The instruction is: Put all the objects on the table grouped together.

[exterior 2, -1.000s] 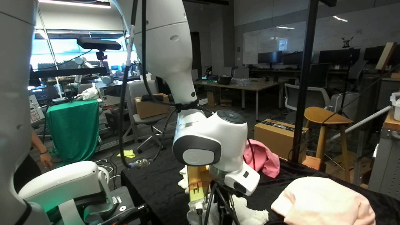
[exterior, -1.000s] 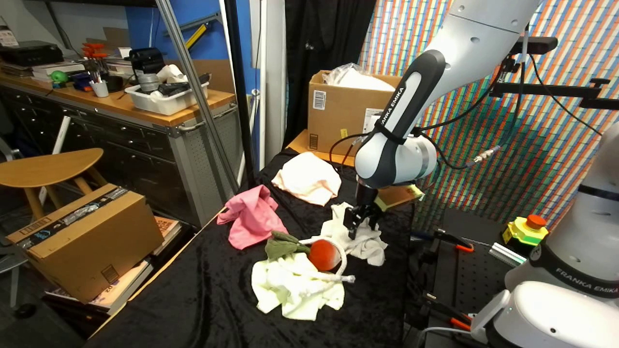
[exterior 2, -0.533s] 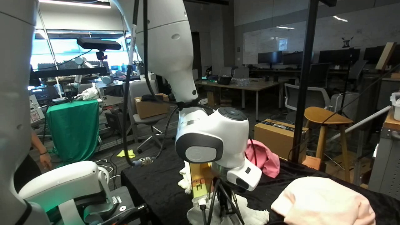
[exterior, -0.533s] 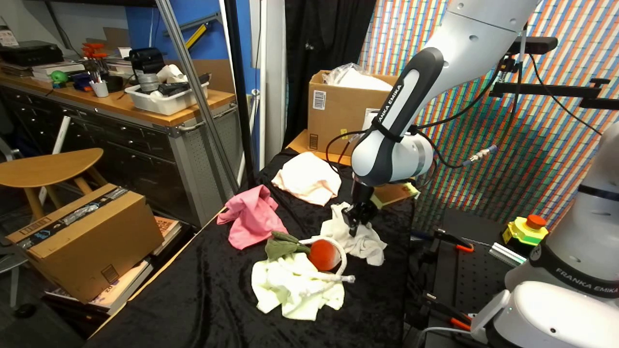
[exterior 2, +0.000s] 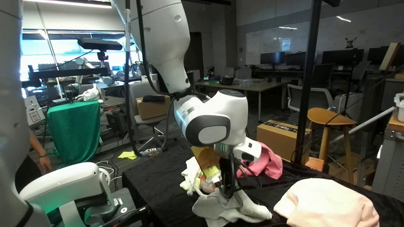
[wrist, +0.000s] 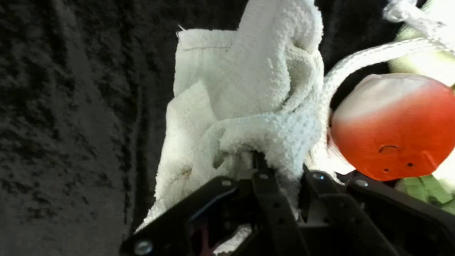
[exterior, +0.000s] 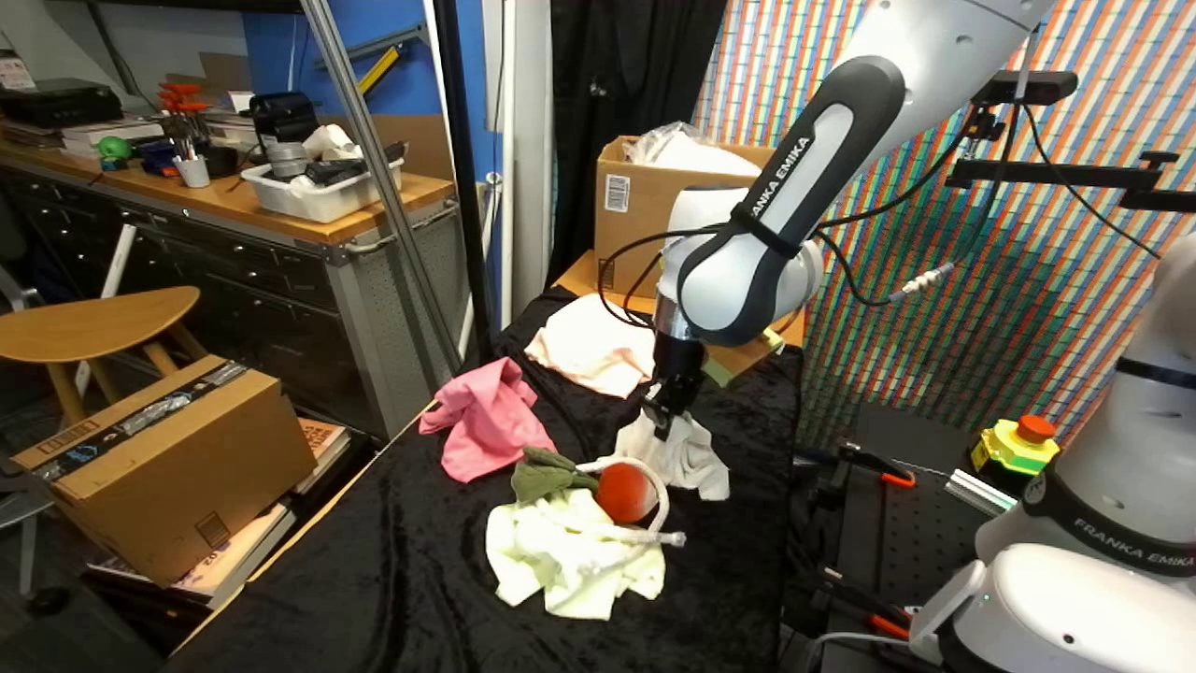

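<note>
My gripper point(wrist: 282, 165) is shut on a raised fold of the off-white rag point(wrist: 220, 96), which fills the gap between its fingers. The rest of that rag droops below it over the black-covered table point(exterior: 374, 570), its lower edge apparently near or on the cloth. Just beside it, a pale yellowish rag point(exterior: 561, 565) lies crumpled. A pink rag point(exterior: 491, 425) sits toward the far edge, also partly visible behind the arm in an exterior view point(exterior 2: 268, 160). At the back, a pale peach rag point(exterior 2: 328, 201) lies in a mound.
A red and white round thing point(wrist: 394, 131) with a white cord loop point(exterior: 662, 486) and green leaves point(exterior: 551, 475) rests against the yellowish rag, close to the held one. Behind the table stands a cardboard box point(exterior: 635, 210). Black cables hang from the arm near the wrist.
The gripper has closed on the off-white rag and risen, moving toward the peach rag's side. Part of the rag has been pulled up with it; the other rags have stayed put.
</note>
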`<state>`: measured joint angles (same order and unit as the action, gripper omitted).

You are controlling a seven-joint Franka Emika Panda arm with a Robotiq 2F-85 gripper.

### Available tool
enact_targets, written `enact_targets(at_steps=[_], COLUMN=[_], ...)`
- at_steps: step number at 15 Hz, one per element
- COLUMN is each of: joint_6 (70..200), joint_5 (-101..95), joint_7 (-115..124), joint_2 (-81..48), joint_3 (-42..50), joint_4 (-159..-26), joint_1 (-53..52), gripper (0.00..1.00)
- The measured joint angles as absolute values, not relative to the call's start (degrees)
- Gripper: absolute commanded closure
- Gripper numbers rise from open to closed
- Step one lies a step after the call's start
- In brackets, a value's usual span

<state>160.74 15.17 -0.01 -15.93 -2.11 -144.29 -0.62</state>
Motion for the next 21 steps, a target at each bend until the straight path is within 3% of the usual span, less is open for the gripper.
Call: enact_targets(at_steps=[9, 17, 18, 19, 21], joint_6=[147.8, 143.4, 143.2, 143.0, 142.7], joint_5=[3.2, -5.3, -5.8, -5.9, -5.9], joint_7=[0.3, 7.3, 8.0, 8.4, 8.7], joint_2=[-7.7, -16.3, -17.8, -19.2, -21.2], joint_3=[-6.2, -8.4, -8.3, -8.1, -7.7], joint_4=[-138.1, -129.0, -127.9, -126.9, -125.4], joint_1=[-6.2, -12.2, -12.5, -12.7, -12.8], gripper=[0.93, 0.92, 0.60, 0.59, 0.45])
